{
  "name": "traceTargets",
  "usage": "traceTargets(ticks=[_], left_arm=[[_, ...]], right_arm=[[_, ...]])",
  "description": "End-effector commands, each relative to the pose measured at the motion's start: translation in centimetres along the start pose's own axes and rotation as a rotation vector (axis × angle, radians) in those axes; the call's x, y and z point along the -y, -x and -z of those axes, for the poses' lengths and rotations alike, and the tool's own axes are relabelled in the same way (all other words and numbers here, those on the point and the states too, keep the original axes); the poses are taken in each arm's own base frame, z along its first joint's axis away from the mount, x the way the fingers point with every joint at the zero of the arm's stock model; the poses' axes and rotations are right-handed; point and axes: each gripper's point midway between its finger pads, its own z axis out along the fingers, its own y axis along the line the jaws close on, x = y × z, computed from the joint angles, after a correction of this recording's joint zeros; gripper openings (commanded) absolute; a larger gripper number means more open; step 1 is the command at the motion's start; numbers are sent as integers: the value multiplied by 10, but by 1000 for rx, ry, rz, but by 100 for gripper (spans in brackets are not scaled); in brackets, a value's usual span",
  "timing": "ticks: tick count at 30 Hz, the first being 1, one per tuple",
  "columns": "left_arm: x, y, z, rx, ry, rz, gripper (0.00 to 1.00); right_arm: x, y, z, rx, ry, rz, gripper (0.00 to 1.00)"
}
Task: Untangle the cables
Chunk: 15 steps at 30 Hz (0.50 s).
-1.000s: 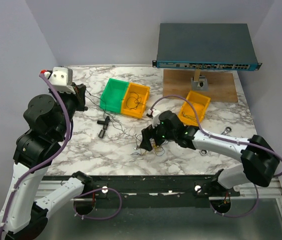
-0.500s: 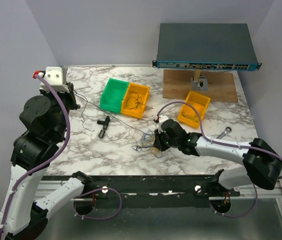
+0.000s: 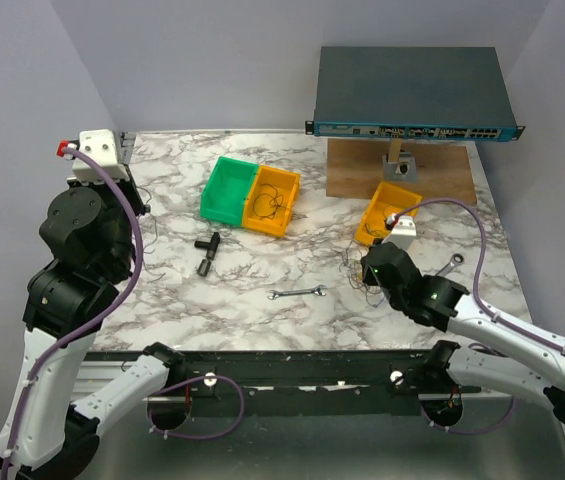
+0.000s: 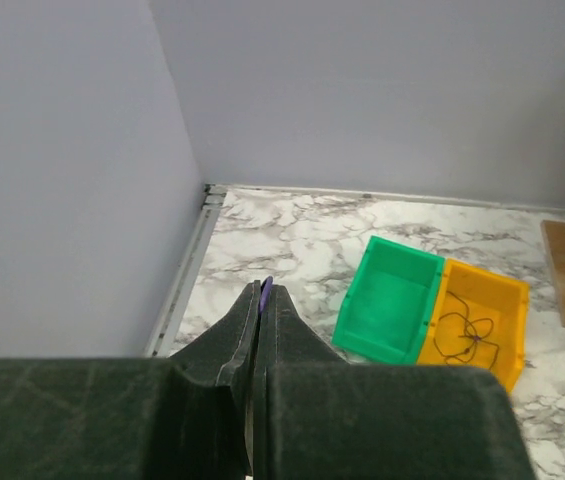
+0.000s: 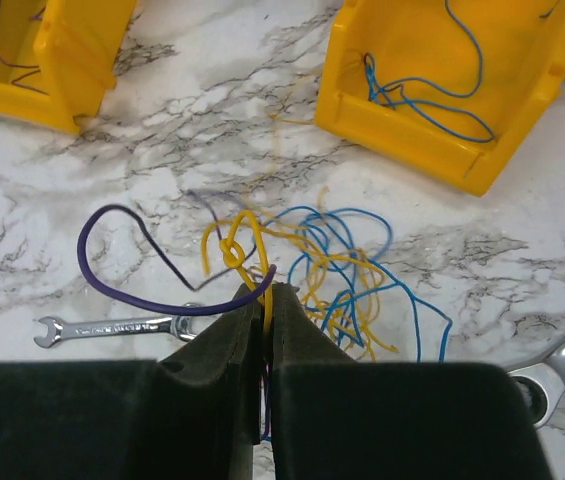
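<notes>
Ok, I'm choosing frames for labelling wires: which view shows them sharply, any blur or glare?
Right wrist: the cables are crisp, evenly lit, no glare. Top external: they look hair-thin, barely resolved. Left wrist: the left gripper is dark and soft up close; the green bin is sharp.

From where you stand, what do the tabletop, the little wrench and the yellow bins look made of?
Tabletop: marble-patterned, likely laminate or stone; grey veins on white.
Wrench: bare metal; silvery with glints.
Yellow bins: moulded plastic, probably; uniform colour, smooth walls.
</notes>
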Motion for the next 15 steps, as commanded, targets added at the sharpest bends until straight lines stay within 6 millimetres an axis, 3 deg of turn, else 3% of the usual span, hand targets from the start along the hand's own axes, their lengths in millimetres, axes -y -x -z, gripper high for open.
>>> traceTargets(ticks=[1, 6, 10, 15], left_arm=[[43, -5, 0, -20, -218, 40, 0], [76, -6, -2, -59, -368, 49, 0], [92, 0, -7, -72, -419, 78, 0], [127, 12, -16, -90, -535, 144, 0]], right_arm=[[13, 5, 4, 29, -44, 11, 1], [2, 8, 3, 16, -5, 32, 1], [-6, 9, 0, 15, 23, 39, 1], [-19, 3, -7, -6, 65, 49, 1]])
